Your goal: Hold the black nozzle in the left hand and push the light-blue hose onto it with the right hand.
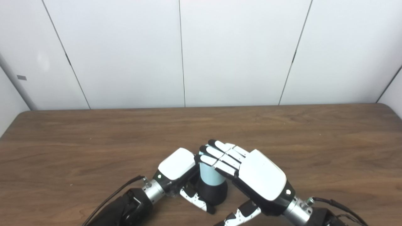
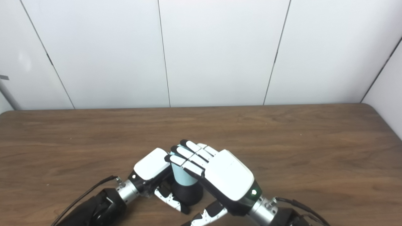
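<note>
A light-blue hose (image 1: 209, 175) stands upright in the wide black nozzle (image 1: 217, 192) near the table's front edge. My left hand (image 1: 177, 164) is closed round the nozzle from the left, its thumb curling across the black base in front; its fingers are hidden behind. From the right, my right hand (image 1: 259, 177) comes in palm down. Its nearly straight fingers (image 1: 220, 155) lie across the hose's top end and cover it, and its thumb hangs free below. In the right eye view the hose (image 2: 182, 177) and nozzle (image 2: 188, 193) show the same way.
The brown wooden table (image 1: 94, 141) stretches to white wall panels at the back. Black cables trail from both wrists at the bottom edge. Nothing else lies on the tabletop in view.
</note>
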